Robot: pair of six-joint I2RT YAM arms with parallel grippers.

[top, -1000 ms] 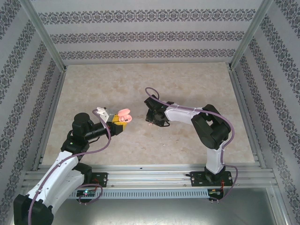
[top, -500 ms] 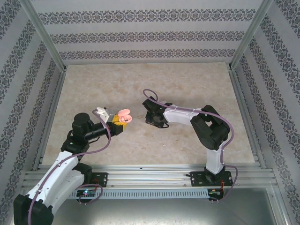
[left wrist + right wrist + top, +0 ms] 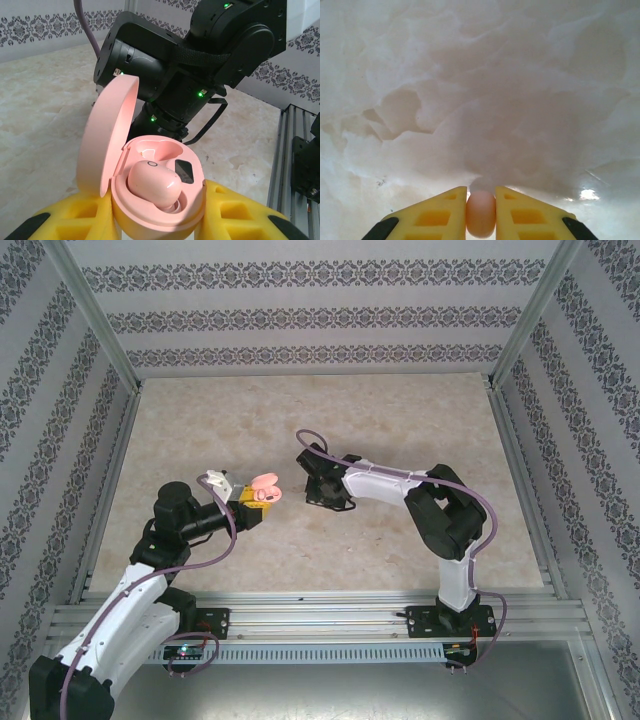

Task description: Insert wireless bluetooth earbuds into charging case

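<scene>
Top: left jaws clamped on the one open pink case, over the marbled tabletop; right jaws nearby.
Left wrist: case glossy, round, lid up, one smooth pink bud seated inside.
Right wrist: yellow jaws clamped on second bud, oval, pink.

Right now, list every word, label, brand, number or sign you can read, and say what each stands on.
No words, brands or numbers are legible.
On the pink charging case: a small ring mark by the seated pink earbud, no letters.
On the right arm: green lights, no readable label.
On the gripped pink earbud between yellow jaws: nothing.
On the wallpaper: ornament, not text.
</scene>
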